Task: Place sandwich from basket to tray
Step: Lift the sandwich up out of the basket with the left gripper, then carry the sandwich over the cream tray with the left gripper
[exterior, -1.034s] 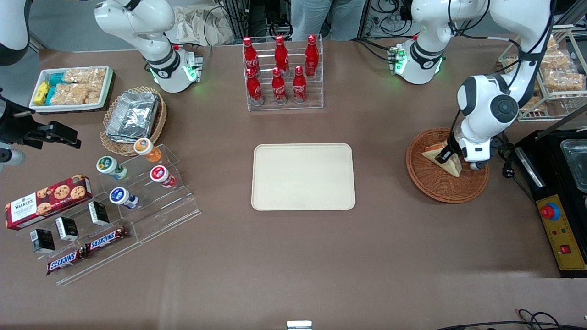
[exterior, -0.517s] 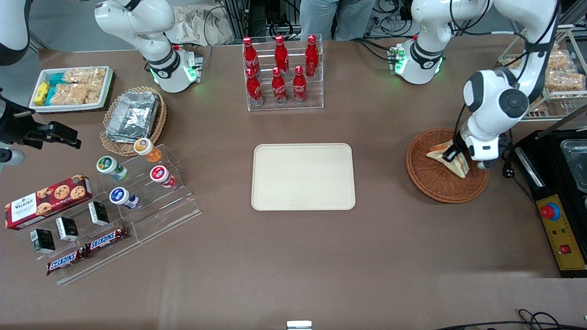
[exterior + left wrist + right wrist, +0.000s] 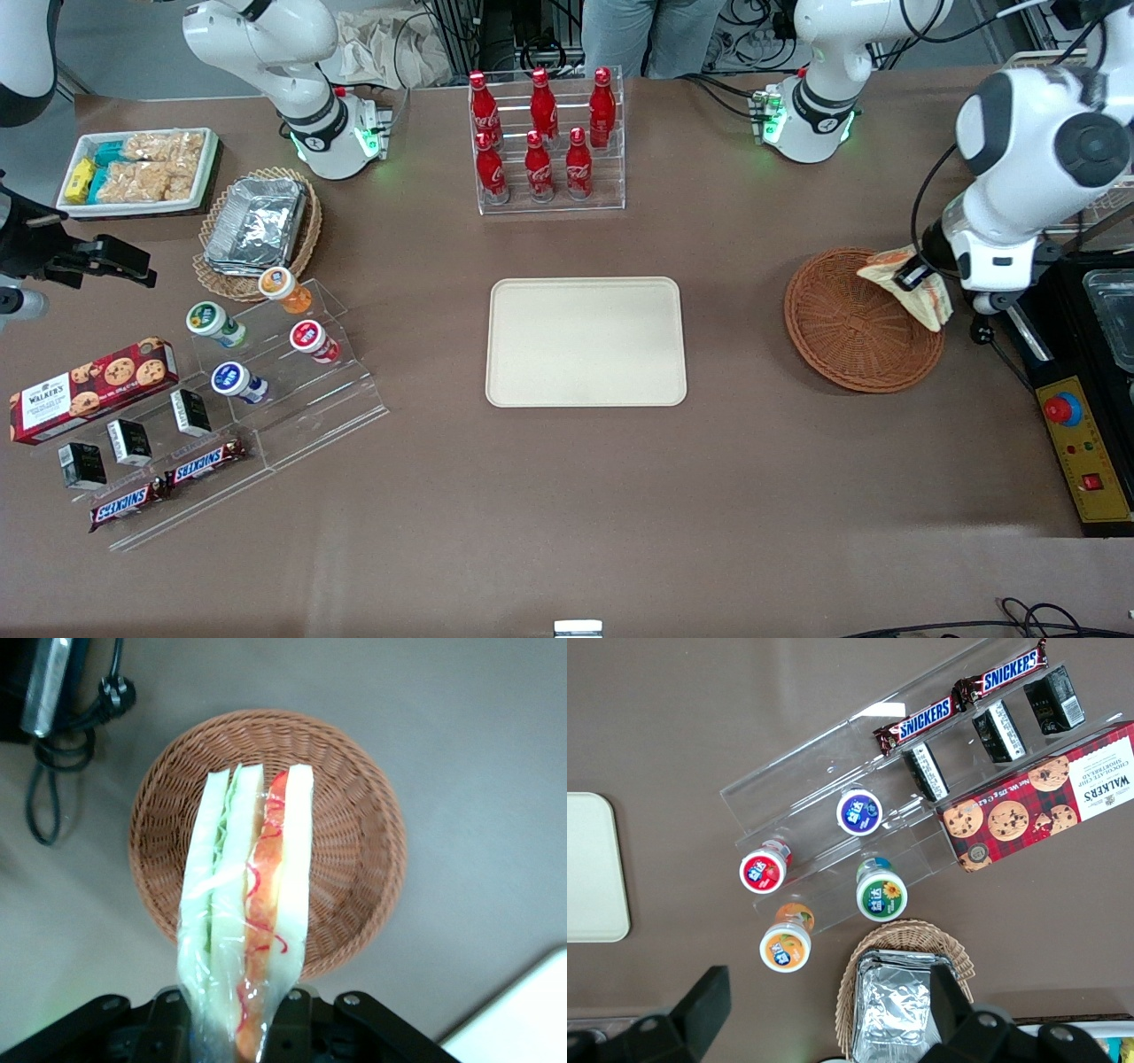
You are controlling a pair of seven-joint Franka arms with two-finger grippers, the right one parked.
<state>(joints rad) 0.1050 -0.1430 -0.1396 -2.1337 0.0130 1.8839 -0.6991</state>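
Table (image 3: 567, 496): a brown surface carrying everything below.

Tray (image 3: 586, 342): cream-beige, rectangular with rounded corners, flat at the middle of the table and bare. One corner of it shows in my wrist view (image 3: 523, 1014) and another in the parked arm's wrist view (image 3: 589, 868).

Basket (image 3: 846, 332): round, reddish-brown wicker, toward my working end of the table, well apart from the tray. Seen from my wrist (image 3: 354, 824), its woven floor is bare and lies directly below what I carry.

Bottle rack (image 3: 549, 142): clear acrylic, holding red cola bottles, farther from the front camera than the tray.

Stepped acrylic stand (image 3: 266, 390): toward the parked arm's end, with small round-lidded cups (image 3: 306, 337), a red biscuit box (image 3: 89, 390) and Snickers bars (image 3: 168, 486). Beside it, a tan basket of foil containers (image 3: 257, 226).

My gripper (image 3: 912, 276): raised above the basket's rim, at the edge nearest the black equipment at the table's end. My fingers (image 3: 297, 1028) are clamped on the sandwich.

Sandwich (image 3: 917, 288): a wrapped wedge lifted clear of the basket, hanging tilted from my grasp. In my wrist view (image 3: 248, 904) its cut side faces the camera: pale bread slices, green filling in one layer, orange-red in the other, under clear film.
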